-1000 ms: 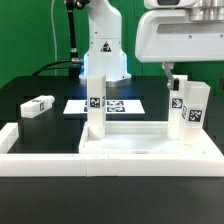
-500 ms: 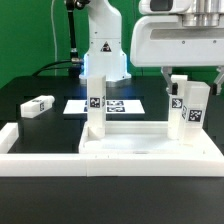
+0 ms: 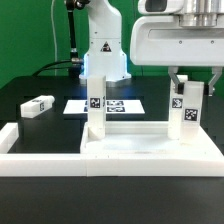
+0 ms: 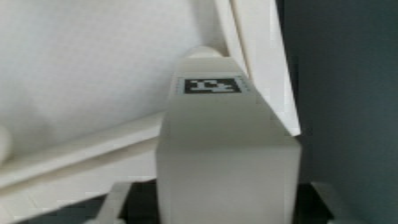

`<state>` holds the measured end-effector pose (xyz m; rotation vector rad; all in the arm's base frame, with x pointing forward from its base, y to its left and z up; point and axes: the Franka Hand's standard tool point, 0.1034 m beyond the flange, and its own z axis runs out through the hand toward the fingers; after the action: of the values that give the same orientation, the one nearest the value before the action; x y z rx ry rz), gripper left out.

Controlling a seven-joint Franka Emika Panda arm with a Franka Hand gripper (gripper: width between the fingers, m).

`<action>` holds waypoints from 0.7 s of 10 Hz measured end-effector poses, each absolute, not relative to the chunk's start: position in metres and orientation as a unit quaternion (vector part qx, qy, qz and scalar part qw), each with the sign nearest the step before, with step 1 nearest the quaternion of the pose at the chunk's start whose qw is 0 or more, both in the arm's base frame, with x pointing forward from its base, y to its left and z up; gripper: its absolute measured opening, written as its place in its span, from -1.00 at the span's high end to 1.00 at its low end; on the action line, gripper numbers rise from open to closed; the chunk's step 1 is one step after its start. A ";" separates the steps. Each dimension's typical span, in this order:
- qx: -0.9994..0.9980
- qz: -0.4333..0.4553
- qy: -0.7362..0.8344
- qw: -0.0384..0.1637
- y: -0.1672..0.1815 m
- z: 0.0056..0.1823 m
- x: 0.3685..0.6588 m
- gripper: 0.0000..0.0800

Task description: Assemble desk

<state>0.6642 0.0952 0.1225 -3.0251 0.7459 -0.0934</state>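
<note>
The white desk top (image 3: pixel 150 158) lies rim-up at the front of the exterior view. One square leg (image 3: pixel 95 104) with a tag stands at its back corner on the exterior view's left. My gripper (image 3: pixel 190 88) hangs over the front corner on the exterior view's right, shut on a third tagged leg (image 3: pixel 188 112) that stands upright there, in front of the second. In the wrist view this leg (image 4: pixel 217 130) fills the middle between my dark fingers (image 4: pixel 141 203), with the desk top's rim (image 4: pixel 258 50) behind it. My gripper (image 4: pixel 217 205) is closed against the leg's sides.
A loose white leg (image 3: pixel 38 105) lies on the black table at the exterior view's left. The marker board (image 3: pixel 118 105) lies behind the desk top. A long white border bar (image 3: pixel 40 160) runs along the front left. The robot base (image 3: pixel 103 45) stands at the back.
My gripper has sunk slightly. The leg in it has turned from a skewed stance to square and upright.
</note>
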 end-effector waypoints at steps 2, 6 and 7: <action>-0.921 -0.032 0.389 0.014 0.092 0.123 0.665 0.28; -0.736 -0.026 0.674 0.055 0.094 0.121 0.662 0.27; -0.709 -0.026 0.702 0.055 0.097 0.122 0.662 0.27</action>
<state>0.6618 0.0972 0.1218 -2.1527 2.1327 -0.0786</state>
